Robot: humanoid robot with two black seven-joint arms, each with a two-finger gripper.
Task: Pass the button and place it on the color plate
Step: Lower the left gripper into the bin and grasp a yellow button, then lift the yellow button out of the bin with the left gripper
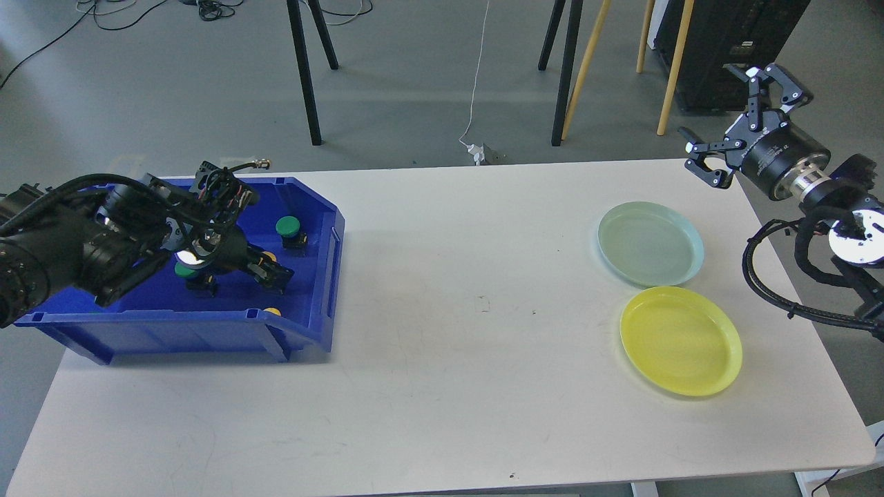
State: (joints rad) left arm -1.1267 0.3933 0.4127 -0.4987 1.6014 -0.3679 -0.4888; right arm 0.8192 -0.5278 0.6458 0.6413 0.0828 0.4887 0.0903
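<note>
Left gripper (pixel 266 270) reaching down inside blue bin (pixel 314 290), fingers dark, bunched; cannot tell whether parted or closed. Green button (pixel 186 270) sitting just beside it, another green button (pixel 289 228) lying near bin's back wall. Right gripper (pixel 742 117) hanging raised past table's (pixel 442 359) far right corner, fingers spread wide, gripping nothing. Pale green plate (pixel 650 243) and yellow plate (pixel 680 339) resting below it, both bare.

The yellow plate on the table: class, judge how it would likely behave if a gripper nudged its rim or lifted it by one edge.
The yellow plate looks like thin, glossy plastic, so it is probably light and would slide across the smooth table rather than tip. Its shallow raised rim offers a pinch point, though the surface may be slippery. It seems stiff enough to keep its shape.
</note>
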